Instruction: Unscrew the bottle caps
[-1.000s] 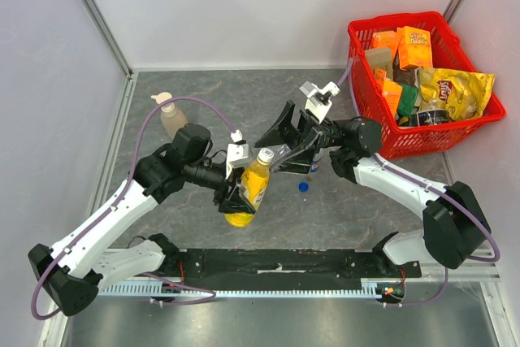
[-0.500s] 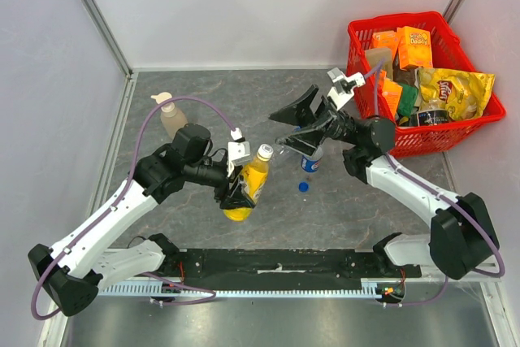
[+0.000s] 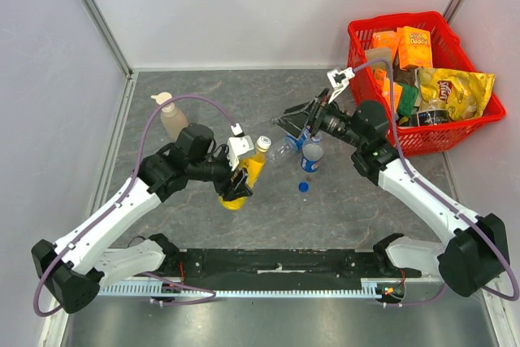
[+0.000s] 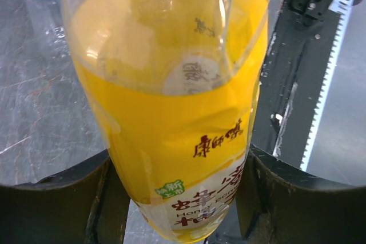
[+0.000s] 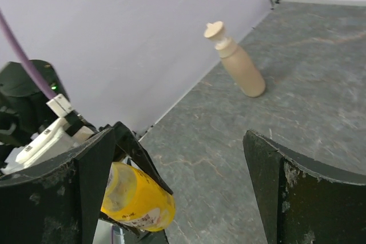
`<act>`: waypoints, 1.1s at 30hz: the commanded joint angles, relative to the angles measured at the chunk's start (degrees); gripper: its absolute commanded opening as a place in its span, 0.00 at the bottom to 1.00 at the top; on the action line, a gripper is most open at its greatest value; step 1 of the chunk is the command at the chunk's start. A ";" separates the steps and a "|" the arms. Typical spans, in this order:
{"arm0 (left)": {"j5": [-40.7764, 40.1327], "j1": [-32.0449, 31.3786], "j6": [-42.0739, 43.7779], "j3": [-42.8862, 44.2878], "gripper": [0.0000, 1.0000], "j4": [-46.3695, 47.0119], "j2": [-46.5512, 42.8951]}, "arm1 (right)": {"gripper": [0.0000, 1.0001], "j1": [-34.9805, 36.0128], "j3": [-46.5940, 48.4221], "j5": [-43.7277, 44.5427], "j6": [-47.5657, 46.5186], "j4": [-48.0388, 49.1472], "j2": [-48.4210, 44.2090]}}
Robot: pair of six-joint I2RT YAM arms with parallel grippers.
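Note:
My left gripper (image 3: 236,182) (image 4: 177,190) is shut on the yellow juice bottle (image 3: 245,175) (image 4: 171,101), held tilted above the table. A white cap (image 3: 262,144) shows at the bottle's neck. My right gripper (image 3: 292,122) (image 5: 180,141) stands wide open and empty, up and to the right of that cap and apart from it. The right wrist view shows the juice bottle (image 5: 140,201) low on the left. A clear bottle with a blue label (image 3: 311,158) stands under the right arm, with another clear bottle (image 3: 283,149) lying beside it. A blue cap (image 3: 303,187) lies loose on the table.
A beige pump-top soap bottle (image 3: 172,117) (image 5: 237,64) stands at the back left near the wall. A red basket (image 3: 370,67) full of snack packs sits at the back right. A black rail (image 3: 276,266) runs along the near edge between the arm bases.
The right gripper has stayed wide open and drawn back to the upper right. The left gripper has shifted the juice bottle a little away and down.

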 commanded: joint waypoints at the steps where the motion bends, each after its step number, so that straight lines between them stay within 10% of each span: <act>1: -6.01 0.22 -2.18 -0.26 0.02 2.31 0.23 | 0.98 -0.10 2.61 6.14 -3.92 -8.83 -1.19; 14: -17.97 0.22 -4.46 -0.87 0.02 2.57 2.95 | 0.96 0.69 4.28 4.83 -3.83 -8.66 1.19; 33: -14.55 0.84 -5.43 1.23 0.02 1.96 0.32 | 0.86 6.84 6.92 -2.20 -7.70 -5.24 1.98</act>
